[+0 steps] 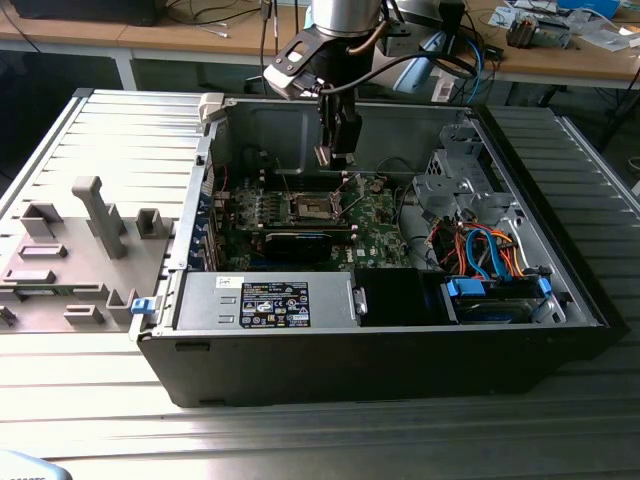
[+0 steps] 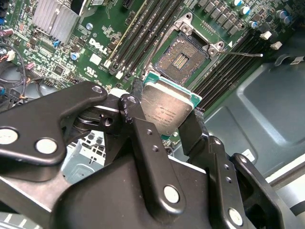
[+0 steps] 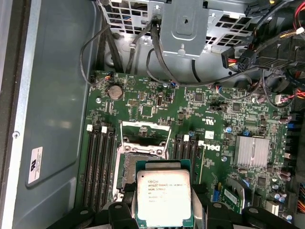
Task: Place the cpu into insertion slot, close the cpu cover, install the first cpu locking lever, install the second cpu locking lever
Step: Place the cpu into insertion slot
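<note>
cpu [image 2: 167, 107]: silvery metal lid, smooth, dull sheen, clamped between the fingers [image 2: 143, 138]
fingers: black, matt, smooth
insertion slot [image 2: 183, 57]: dark matt bed, bright metal rim, just beyond the fingers
motherboard [image 3: 214, 114]: green, slightly glossy
case wall [image 3: 52, 95]: grey sheet metal, satin
desk [image 1: 300, 440]: ribbed pale metal

The gripper [image 2: 165, 116] holds the cpu [image 2: 167, 107] near the insertion slot [image 2: 183, 57].

One cpu [image 3: 164, 198], one insertion slot [image 2: 183, 57], one gripper [image 2: 167, 112].

Reaches straight down with the arm [image 1: 345, 15], points the gripper [image 1: 335, 157] downward, pinches the cpu [image 2: 167, 107] by opposite edges between both fingers [image 2: 138, 121]
</note>
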You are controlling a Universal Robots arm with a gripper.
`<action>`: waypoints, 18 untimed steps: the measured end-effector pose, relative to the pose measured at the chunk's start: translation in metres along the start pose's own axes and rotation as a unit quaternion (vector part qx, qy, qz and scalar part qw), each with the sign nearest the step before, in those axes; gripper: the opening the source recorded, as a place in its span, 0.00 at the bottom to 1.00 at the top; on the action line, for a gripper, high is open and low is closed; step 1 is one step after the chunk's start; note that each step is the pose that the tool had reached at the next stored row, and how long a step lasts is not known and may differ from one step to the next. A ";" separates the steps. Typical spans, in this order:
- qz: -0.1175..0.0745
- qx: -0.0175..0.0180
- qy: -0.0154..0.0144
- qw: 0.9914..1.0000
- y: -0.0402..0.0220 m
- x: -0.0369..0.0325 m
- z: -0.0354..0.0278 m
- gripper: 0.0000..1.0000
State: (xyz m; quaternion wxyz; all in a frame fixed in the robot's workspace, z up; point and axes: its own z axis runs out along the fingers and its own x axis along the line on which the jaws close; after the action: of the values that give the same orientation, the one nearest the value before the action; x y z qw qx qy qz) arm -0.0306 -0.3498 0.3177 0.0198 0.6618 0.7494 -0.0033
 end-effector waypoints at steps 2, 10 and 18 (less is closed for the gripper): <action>0.001 0.000 0.000 1.000 0.0000 0.0000 0.0000 0.55; 0.005 0.000 0.000 1.000 0.0000 0.0000 0.0002 0.55; 0.009 0.000 0.000 1.000 0.0000 0.0000 0.0003 0.55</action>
State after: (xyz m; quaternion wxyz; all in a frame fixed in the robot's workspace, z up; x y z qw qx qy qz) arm -0.0306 -0.3498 0.3174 0.0198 0.6685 0.7434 -0.0035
